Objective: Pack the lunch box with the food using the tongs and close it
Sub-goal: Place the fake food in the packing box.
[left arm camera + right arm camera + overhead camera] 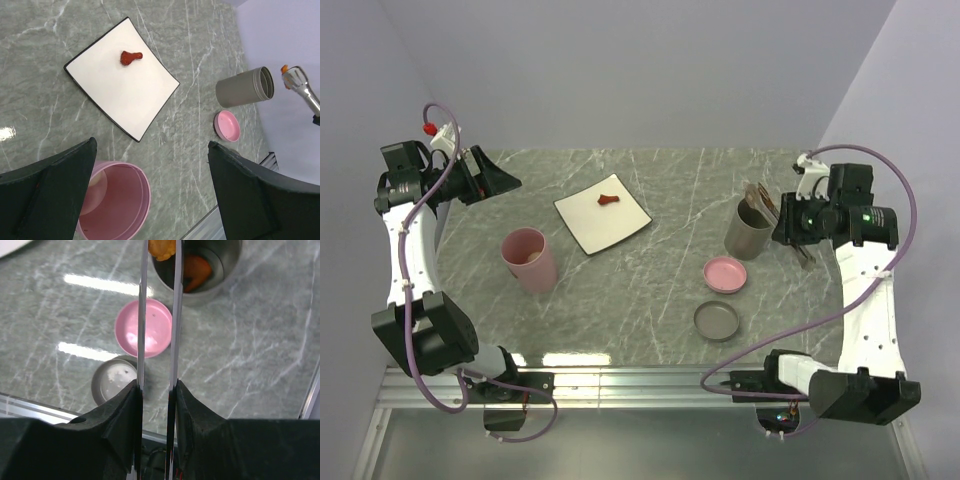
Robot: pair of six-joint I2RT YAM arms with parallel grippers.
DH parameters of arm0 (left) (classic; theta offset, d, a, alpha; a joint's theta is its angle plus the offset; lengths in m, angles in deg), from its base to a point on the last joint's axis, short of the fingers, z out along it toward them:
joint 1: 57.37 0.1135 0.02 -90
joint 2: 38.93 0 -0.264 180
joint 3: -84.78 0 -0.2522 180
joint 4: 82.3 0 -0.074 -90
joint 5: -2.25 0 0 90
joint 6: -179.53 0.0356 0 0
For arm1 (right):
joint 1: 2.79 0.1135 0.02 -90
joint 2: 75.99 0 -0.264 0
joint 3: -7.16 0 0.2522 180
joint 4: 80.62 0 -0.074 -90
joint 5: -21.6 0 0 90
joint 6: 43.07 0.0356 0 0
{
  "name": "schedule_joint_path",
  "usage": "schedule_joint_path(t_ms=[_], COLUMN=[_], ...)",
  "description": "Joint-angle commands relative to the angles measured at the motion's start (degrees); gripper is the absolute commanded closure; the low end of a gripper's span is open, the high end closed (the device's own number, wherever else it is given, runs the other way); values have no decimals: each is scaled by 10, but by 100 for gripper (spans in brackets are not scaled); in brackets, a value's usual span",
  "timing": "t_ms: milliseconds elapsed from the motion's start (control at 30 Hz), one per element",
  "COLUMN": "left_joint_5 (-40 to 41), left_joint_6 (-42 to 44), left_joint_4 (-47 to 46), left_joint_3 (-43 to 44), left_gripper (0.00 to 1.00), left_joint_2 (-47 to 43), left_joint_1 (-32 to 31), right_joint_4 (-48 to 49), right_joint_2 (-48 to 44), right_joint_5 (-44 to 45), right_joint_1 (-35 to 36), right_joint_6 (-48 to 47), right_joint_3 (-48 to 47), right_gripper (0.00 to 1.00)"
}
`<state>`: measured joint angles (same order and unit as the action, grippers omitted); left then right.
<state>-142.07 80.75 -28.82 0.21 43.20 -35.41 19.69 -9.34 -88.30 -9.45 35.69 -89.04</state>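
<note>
Tongs (pixel 142 330), slim polished steel, we note pinched in right hand (pixel 156 390), tips clamping a glossy orange piece (pixel 162 247) at the grey cylinder (pixel 220 290) mouth; left hand (pixel 152 150) spread wide.

Table (pixel 650 290) grey-green marble, white veins; plate (pixel 592 228) white, black rim; cup (pixel 529 262) pink; tongs (pixel 142 315) silver.

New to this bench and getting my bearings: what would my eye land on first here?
The right fingers pinch slim silver tongs whose tips hold an orange-brown piece at the mouth of the grey container, at the right of the table. Mid-table, a white square plate bears a single red-brown piece. The left fingers stand wide open at the far left.
</note>
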Motion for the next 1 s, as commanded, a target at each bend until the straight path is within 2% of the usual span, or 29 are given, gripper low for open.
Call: schedule_joint_path(t_ms=[0,433,733,967], left_joint_5=[-23,-21,-18,-18], left_joint_6=[-11,-9,-5,-8], left_joint_4=[-30,-31,-27,-28], left_joint_3=[10,3,12,14], left_gripper=[0,1,1,1], left_joint_2=[-28,-35,-29,-28], left_joint_1=[0,0,1,1], right_joint_4=[16,54,45,21], right_joint_2=[-26,4,20,23], right_joint_5=[14,13,5,-19], right_joint_1=[-32,-49,-49,-49], right_joint_6=[-20,-21,-21,-26], right_joint_3=[31,61,39,-4], right_gripper=[69,67,48,47])
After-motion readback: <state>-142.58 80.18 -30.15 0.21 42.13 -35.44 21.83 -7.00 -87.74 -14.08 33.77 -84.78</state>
